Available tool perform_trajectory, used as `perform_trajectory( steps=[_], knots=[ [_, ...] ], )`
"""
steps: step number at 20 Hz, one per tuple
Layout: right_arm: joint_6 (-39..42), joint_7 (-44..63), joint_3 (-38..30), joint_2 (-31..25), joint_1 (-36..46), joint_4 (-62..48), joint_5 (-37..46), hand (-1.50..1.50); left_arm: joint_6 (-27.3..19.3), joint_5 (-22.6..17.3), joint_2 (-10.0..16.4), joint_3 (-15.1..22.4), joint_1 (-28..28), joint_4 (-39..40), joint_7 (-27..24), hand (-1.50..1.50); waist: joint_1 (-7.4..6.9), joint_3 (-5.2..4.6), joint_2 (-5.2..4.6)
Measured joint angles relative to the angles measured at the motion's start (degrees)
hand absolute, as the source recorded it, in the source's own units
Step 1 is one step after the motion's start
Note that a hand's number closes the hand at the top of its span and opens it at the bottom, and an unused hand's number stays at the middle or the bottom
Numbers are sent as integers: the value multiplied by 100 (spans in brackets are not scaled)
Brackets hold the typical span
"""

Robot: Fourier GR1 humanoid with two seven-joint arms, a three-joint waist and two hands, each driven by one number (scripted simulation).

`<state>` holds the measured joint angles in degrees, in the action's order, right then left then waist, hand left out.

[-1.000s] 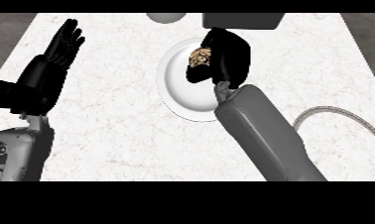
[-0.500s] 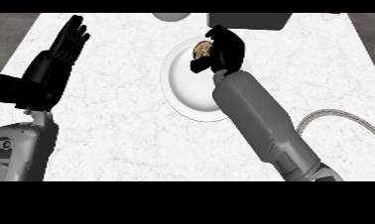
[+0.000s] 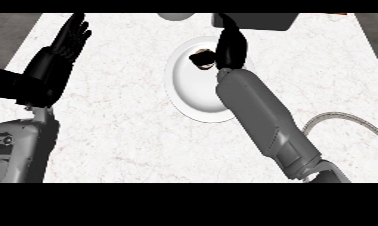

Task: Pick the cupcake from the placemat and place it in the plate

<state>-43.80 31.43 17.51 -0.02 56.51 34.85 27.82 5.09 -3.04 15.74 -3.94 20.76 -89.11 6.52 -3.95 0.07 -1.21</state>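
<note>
Pale marbled counter (image 3: 111,130) across nearly the whole view. At the left edge, left hand (image 3: 55,65) resting, fingers straight, upright and close together, holding nothing. In the middle, white plate (image 3: 196,95) carrying the cupcake (image 3: 201,60) on its far part. Touching the cupcake's right side, right hand (image 3: 232,50); cannot tell whether gripping or released. Beyond, dark box-like object at the counter's far edge.

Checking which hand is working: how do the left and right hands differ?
The left hand is open, fingers straight, by the counter's left edge; the right hand is at the cupcake's right side. The left hand holds nothing; the right hand is over the plate. Both are black.
</note>
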Motion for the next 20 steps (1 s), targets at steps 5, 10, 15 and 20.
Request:
perform_trajectory(
  steps=[5,10,15,20],
  knots=[
    [-628,-770,-263,-5,17,159,-674,-150,1,22,-15,-11,-87,-7,-33,0,39,1,18],
    [-917,-1416,-534,-40,-207,462,-1295,-150,22,7,14,-102,-272,-80,-72,0,176,-2,67],
    [-931,-1713,-658,-153,-1065,1455,-1460,-150,-16,5,27,-203,-452,-227,48,0,370,-4,125],
    [-695,-1754,-633,-535,-2110,2792,-1531,-150,-89,79,-26,-208,-489,-350,123,0,446,-6,145]
  ],
)
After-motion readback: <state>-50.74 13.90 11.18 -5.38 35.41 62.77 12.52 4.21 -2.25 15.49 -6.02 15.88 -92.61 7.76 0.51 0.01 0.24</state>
